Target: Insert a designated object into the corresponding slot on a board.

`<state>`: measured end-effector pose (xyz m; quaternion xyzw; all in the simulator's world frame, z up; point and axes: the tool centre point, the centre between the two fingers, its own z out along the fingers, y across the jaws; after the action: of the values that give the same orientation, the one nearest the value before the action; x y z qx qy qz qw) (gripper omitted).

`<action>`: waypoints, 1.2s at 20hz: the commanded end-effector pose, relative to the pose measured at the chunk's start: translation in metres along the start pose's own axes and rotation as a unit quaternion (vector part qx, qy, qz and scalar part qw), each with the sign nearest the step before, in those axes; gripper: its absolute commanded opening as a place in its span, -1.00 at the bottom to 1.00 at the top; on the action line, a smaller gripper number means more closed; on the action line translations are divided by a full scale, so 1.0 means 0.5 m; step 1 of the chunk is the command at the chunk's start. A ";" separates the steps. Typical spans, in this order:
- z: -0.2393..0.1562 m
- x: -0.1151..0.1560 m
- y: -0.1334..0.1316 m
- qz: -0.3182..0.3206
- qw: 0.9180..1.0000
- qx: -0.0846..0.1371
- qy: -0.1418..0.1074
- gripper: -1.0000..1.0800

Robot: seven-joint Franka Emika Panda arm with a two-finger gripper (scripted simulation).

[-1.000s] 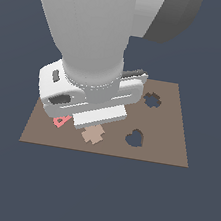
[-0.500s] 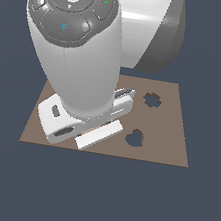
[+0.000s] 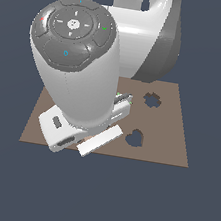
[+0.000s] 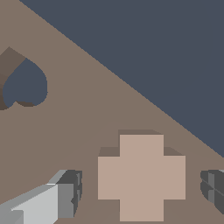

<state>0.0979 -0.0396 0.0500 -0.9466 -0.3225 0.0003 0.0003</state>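
Cross (image 4: 141, 177): light-tan plus-shaped piece lying flat on the board; seen only in the wrist view; in the exterior view the arm hides it
Cross place: between the two fingers, a clear gap of bare board on each side; near the board's edge, beyond which the dark floor shows
Gripper (image 4: 141, 192): jaws spread wide, wider than the cross; nothing held; pads touch nothing
Fingers (image 4: 65, 199): one grey-tipped finger on one side of the cross, the other (image 4: 213, 187) on the far side, partly cut off by the frame edge; both tips down close to the board
Board (image 3: 163, 141): flat brown rectangle on a dark floor; in the exterior view its 9 o'clock half is mostly covered by the arm
Slot (image 3: 152, 100): dark cross-shaped cutout with a scalloped outline; in the exterior view toward 1 o'clock on the board; empty; well apart from the gripper
Heart cutout (image 3: 135, 138): dark heart-shaped hole; in the exterior view at about 6 o'clock from the slot, just at 3 o'clock of the hand's white body; also in the wrist view (image 4: 24, 85), apart from the cross
Arm (image 3: 75, 71): large white and grey links fill the middle of the exterior view; the hand is low over the board's near 7 o'clock corner
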 end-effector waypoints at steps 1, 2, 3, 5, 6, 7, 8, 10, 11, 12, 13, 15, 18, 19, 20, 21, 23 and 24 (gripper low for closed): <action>0.000 0.000 0.000 0.000 1.000 0.000 0.000 0.92; 0.003 0.000 0.001 0.000 1.000 0.000 0.000 0.92; 0.007 0.000 0.000 0.000 1.000 0.000 0.000 0.92; 0.020 0.001 0.000 -0.001 1.000 0.000 0.000 0.92; 0.027 0.001 0.001 -0.001 1.000 0.000 0.000 0.92; 0.033 0.001 0.000 -0.002 1.000 0.000 0.000 0.92; 0.037 0.001 0.001 -0.002 1.000 0.000 0.000 0.92; 0.040 0.001 0.000 -0.002 1.000 0.000 0.000 0.92; 0.040 0.001 0.000 -0.002 1.000 0.000 0.000 -1.00; 0.040 0.001 0.000 -0.002 1.000 0.000 0.000 -1.00; 0.040 0.001 0.000 -0.002 1.000 0.000 0.000 -1.00; 0.040 0.001 0.000 -0.002 1.000 0.000 0.000 -1.00; 0.040 0.001 0.000 -0.002 1.000 0.000 0.000 -1.00; 0.040 0.001 0.000 -0.002 1.000 0.000 0.000 -1.00; 0.040 0.001 0.000 -0.002 1.000 0.000 0.000 -1.00; 0.039 0.001 0.002 -0.002 1.000 -0.001 0.000 -1.00; 0.039 0.001 0.002 -0.002 1.000 -0.001 0.000 -1.00; 0.038 0.002 0.001 -0.004 1.000 -0.001 0.000 -1.00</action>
<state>0.0988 -0.0397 0.0308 -0.9457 -0.3249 -0.0002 -0.0003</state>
